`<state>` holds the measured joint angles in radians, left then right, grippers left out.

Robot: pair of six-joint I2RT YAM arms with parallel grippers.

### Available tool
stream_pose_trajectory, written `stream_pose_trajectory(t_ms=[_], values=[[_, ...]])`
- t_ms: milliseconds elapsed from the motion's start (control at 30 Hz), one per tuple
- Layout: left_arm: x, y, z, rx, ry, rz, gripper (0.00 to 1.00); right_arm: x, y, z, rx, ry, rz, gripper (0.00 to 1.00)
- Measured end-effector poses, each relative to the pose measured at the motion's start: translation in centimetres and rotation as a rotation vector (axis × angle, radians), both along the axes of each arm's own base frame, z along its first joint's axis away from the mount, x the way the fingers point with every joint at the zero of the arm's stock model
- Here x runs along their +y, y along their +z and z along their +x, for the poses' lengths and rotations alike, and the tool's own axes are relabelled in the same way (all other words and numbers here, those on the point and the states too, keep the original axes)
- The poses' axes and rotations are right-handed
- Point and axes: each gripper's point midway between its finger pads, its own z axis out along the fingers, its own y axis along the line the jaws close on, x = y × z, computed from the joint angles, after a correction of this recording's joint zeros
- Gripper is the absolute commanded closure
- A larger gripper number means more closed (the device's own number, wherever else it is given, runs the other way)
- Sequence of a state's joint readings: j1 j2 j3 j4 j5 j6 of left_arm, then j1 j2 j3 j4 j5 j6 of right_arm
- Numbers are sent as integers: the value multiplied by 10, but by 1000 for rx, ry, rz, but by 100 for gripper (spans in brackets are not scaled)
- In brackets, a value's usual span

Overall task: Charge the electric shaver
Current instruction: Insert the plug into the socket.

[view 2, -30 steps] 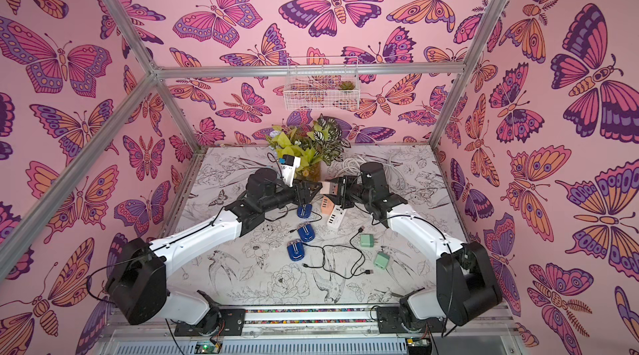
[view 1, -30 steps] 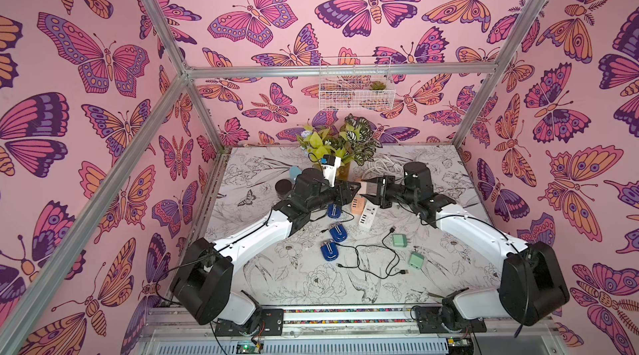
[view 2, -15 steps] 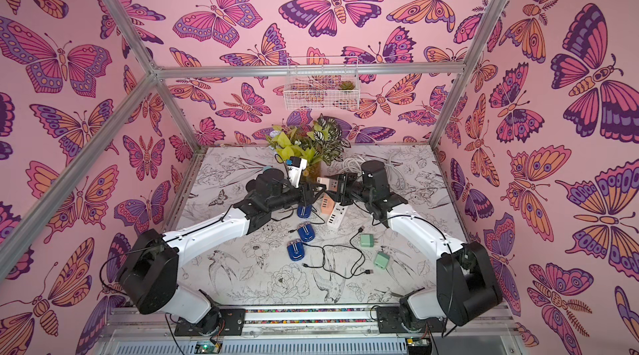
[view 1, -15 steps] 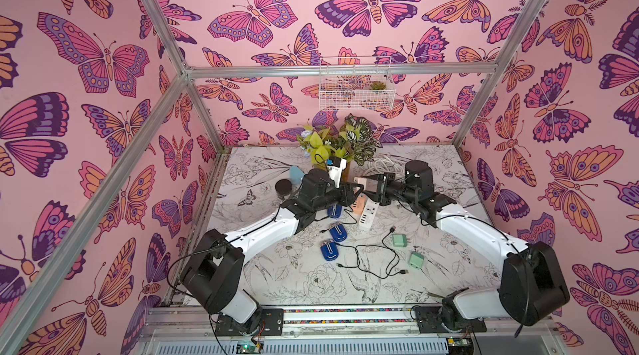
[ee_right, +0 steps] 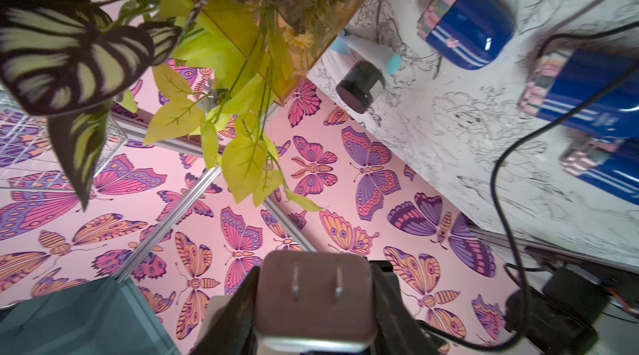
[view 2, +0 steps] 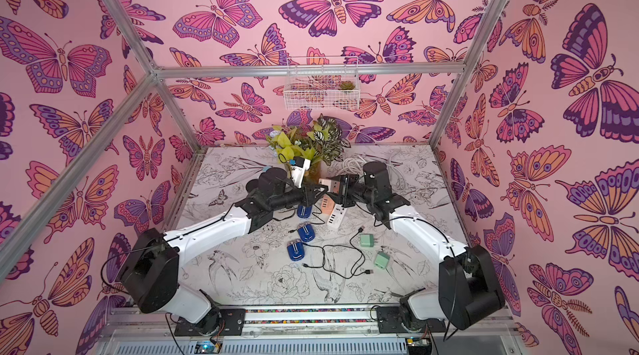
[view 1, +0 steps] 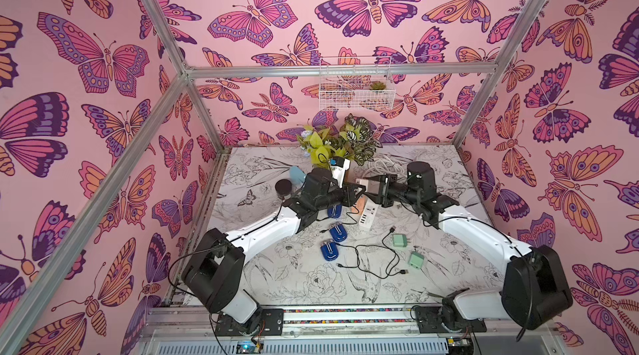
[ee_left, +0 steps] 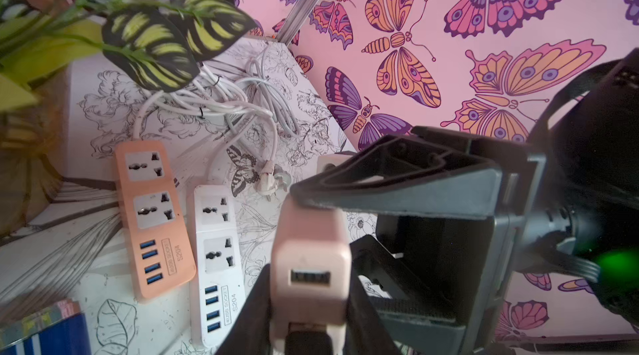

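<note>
Just inside the front edge of the bench (view 1: pixel 294 287) lay a loose black cable (view 1: pixel 403 271) and two green plugs (view 1: pixel 400 240), joined to nothing. Behind them, left of centre, three blue shavers (view 1: pixel 338 232) lay in a ragged row running toward the back edge, none visibly connected to power. Beyond that row the orange strip (ee_left: pixel 154 218) and the white strip (ee_left: pixel 218 260) lay side by side, sockets up. Above the strips the arms met nose to nose. The left gripper (ee_left: pixel 309 266) held its jaws narrow against the port end of a peach adapter (ee_left: pixel 311 228), while the right gripper (ee_right: pixel 316 277) bracketed the pronged end; whether it pressed or merely flanked could not be told. The adapter's long axis ran level across the bench from one gripper to the other, prongs pointing away from the left wrist. On that the next move seemed to turn: the left arm looked better placed to tip the prongs down into a socket directly below. The shavers lay frontward of both grippers, nearer the left arm. Farthest off, a plant (view 1: pixel 345 142) stood at the back edge beside a coiled white cord (view 1: pixel 380 163).
</note>
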<state>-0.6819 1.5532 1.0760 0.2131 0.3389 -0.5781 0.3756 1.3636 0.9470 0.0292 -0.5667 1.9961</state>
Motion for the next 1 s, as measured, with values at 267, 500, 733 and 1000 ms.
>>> stream_pose_trajectory(t_ms=[267, 500, 733, 1000], values=[[5, 4, 25, 131, 103, 139, 100, -70, 9, 2, -234, 75, -450, 33], [-8, -51, 41, 278, 140, 364, 100, -80, -22, -8, -374, 254, -680, 35], [-24, -93, 57, 320, 136, 559, 100, -87, -24, -10, -460, 326, -794, 35], [-31, -136, 75, 361, 138, 689, 100, -95, -14, -22, -500, 329, -836, 36]])
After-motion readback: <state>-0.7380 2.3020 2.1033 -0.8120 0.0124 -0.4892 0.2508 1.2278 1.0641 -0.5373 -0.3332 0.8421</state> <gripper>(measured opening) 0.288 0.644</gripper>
